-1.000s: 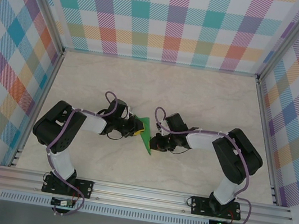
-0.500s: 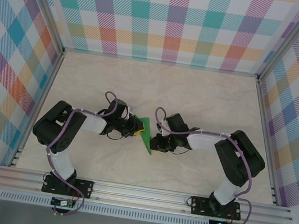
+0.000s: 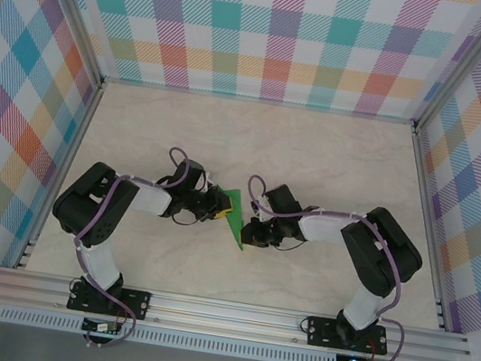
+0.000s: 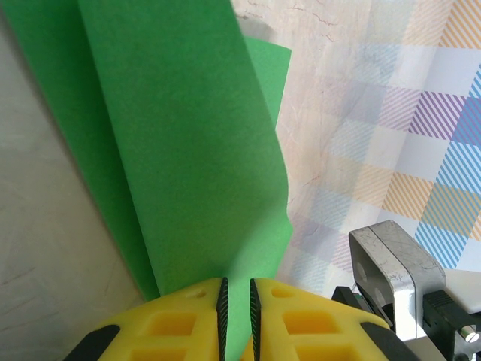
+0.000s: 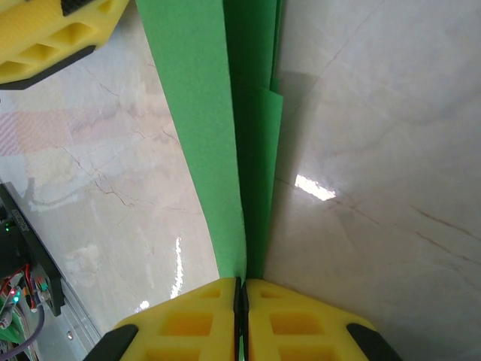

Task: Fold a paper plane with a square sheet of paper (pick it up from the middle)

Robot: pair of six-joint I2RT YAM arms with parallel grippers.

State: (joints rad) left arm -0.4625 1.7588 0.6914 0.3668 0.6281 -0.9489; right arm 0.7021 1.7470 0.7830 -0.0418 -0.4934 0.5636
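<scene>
L gripper point(image 4: 237, 297) at 9 o'clock, R gripper point(image 5: 240, 297) at 3, both pinching paper point(image 4: 188, 150); line up layers, don't tug.

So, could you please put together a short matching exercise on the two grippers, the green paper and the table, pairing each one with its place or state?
Things:
1. left gripper
2. right gripper
3. green paper
4. table

Place or state:
A. pale and marble-patterned, lying under everything else
B. shut on the green paper from the right side of the top view
C. folded into layers and pinched from both sides
D. shut on the green paper from the left side of the top view

Pairs: 1-D, 2-B, 3-C, 4-A.
</scene>
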